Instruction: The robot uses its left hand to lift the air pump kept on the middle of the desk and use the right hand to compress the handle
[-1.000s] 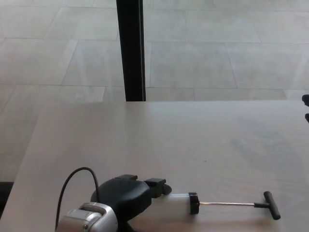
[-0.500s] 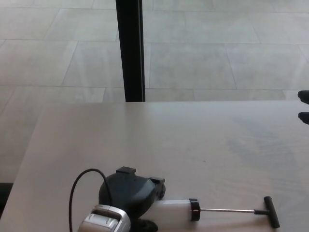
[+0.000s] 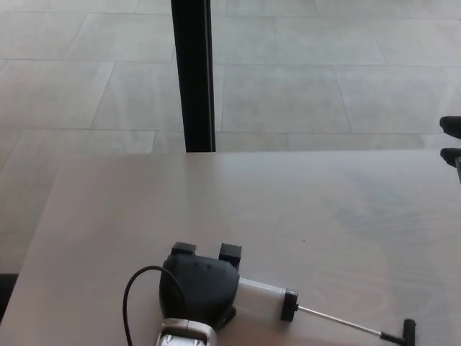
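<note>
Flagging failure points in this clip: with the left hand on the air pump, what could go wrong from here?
1. The left hand wraps only the cylinder end of the air pump, so the long extended rod may tilt it or let it twist.
2. The handle sits at the picture's bottom edge, and could leave view.
3. The right hand is far off at the right edge, a long reach.

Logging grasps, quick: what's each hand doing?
Left hand: shut on the air pump.
Right hand: only fingertips show, cannot be told.

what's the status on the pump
Left robot hand wrapped on air pump. Right robot hand far off, at desk edge. Handle extended, unobstructed.
</note>
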Controlling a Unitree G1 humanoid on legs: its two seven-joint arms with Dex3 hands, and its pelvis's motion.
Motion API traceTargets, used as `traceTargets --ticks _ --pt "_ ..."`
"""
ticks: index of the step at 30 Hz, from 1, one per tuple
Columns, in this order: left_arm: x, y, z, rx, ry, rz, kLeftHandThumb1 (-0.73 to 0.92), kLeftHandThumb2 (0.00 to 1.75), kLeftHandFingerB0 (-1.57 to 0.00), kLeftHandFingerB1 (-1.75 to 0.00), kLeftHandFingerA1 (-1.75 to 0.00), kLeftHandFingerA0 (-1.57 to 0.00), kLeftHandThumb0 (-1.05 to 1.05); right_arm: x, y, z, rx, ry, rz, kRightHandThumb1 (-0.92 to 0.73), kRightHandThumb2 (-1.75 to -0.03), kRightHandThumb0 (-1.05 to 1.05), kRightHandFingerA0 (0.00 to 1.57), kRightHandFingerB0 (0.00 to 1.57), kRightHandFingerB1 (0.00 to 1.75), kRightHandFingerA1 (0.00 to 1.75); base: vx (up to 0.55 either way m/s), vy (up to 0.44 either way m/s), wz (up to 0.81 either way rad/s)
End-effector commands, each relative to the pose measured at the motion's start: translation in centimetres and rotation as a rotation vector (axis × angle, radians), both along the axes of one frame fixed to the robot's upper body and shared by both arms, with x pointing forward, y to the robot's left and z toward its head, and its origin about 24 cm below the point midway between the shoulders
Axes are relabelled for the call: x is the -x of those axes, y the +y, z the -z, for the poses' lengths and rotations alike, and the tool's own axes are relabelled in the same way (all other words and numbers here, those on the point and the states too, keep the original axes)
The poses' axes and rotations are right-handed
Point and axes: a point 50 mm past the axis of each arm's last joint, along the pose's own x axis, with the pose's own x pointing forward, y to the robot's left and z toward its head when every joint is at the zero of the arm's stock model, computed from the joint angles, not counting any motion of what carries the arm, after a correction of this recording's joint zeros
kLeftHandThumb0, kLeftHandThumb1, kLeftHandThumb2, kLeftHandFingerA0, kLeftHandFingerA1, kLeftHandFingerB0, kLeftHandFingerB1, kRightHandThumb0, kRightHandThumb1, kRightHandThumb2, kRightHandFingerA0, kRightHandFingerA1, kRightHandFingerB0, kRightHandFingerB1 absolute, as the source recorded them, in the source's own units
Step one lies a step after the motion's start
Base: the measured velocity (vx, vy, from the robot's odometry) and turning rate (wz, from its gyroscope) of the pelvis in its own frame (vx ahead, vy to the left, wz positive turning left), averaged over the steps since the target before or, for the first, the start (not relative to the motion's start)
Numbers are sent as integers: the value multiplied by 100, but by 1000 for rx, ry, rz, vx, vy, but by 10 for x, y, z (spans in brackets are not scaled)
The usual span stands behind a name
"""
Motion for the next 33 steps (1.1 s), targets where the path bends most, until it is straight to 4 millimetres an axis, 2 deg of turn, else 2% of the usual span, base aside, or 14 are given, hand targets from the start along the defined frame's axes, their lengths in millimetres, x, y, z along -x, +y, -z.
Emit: traceTargets --ticks 1,4,5,8,9,10,19,23,24,25,27,31,32,33 --pt "10 9 23 -81 136 -57 60 61 -63 -56 -139 -86 -25 1 -4 -3 -14 21 88 -72 -61 -50 44 59 45 53 0 0 0" --pt "14 11 29 -81 146 -63 44 85 -71 -71 -119 -99 -32 1 -7 -4 -12 14 116 -72 -61 -46 44 60 46 57 0 0 0" --pt "15 12 31 -88 149 -58 60 60 -75 -59 -140 -86 -25 2 -8 -4 -19 15 125 -72 -61 -46 43 61 46 59 0 0 0" --pt "18 14 37 -81 173 -67 68 64 -70 -64 -139 -81 -24 3 -12 -2 -62 16 135 -72 -61 -40 41 62 47 60 0 0 0" --pt "17 16 38 -58 178 -74 71 66 -70 -66 -136 -82 -23 2 -11 -2 -60 16 141 -57 -97 -40 40 58 65 70 0 0 0" --pt "17 18 39 -58 178 -68 70 69 -68 -66 -140 -83 -25 2 -12 -1 -60 17 141 -69 -62 -42 38 64 49 71 0 0 0" --pt "25 23 48 96 186 -52 79 82 -74 -107 -175 -87 -25 4 -11 5 -84 32 137 -62 -98 -45 64 58 64 108 0 0 0" --pt "26 26 49 221 199 -92 79 83 -70 -130 -175 -84 -24 5 -10 9 -92 43 126 -63 -97 -44 64 56 64 108 0 0 0" --pt "22 28 44 297 194 -132 68 97 -67 -147 -175 -83 -17 6 -10 11 -85 49 121 -76 -63 -41 43 59 48 126 0 0 0" --pt "19 29 41 365 183 -159 64 100 -66 -158 -175 -85 -13 5 -10 12 -83 60 122 -62 -100 -43 59 50 61 95 0 0 0" --pt "15 33 34 519 144 -174 55 116 -80 -114 -144 -117 -10 5 -10 15 -67 80 134 -76 -62 -45 47 58 46 59 0 0 0" --pt "10 40 20 639 60 -191 59 111 -69 -146 -175 -83 -10 4 -7 21 -86 116 128 -77 -63 -47 49 53 44 49 0 0 0" --pt "9 39 16 673 28 -170 54 119 -72 -153 -175 -84 -7 4 -5 23 -92 120 127 -64 -103 -44 50 42 58 65 0 0 0" --pt "10 38 13 691 5 -152 52 117 -95 -128 -145 -117 -12 3 -4 25 -93 123 126 -80 -64 -46 55 54 45 50 0 0 0"
